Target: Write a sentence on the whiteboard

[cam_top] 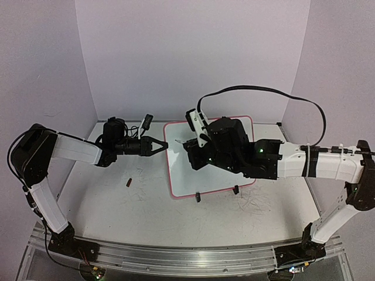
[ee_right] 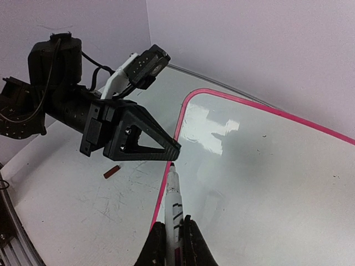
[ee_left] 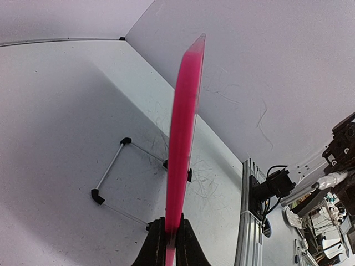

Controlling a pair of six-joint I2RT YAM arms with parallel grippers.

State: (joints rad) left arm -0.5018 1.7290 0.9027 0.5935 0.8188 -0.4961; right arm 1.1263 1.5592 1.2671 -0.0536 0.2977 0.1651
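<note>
- Worktop (cam_top: 146, 222): white, scuffed, with faint grey scribbles.
- Whiteboard (cam_top: 187, 178): glossy white with a pink frame, at centre rear. Two black clip feet (cam_top: 198, 197) sit on its near rim.
- Left tool (cam_top: 166, 146): fingers converge on the whiteboard's left rim.
- Right tool (cam_top: 188, 146): over the board's upper left part; the wrist hides how the jaws stand.
- Marker tip (cam_top: 178, 141): barely discernible ahead of the right tool.
- Small red-brown item (cam_top: 128, 182): on the worktop, left of the board and apart from it.
- Black cable (cam_top: 275, 91): arches above the right arm.

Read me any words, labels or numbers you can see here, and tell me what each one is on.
No text can be read.
On the whiteboard: nothing written on the part in view.
On the marker: dark print, too blurred to read.
On the tabletop: only grey scribble marks, no words.
</note>
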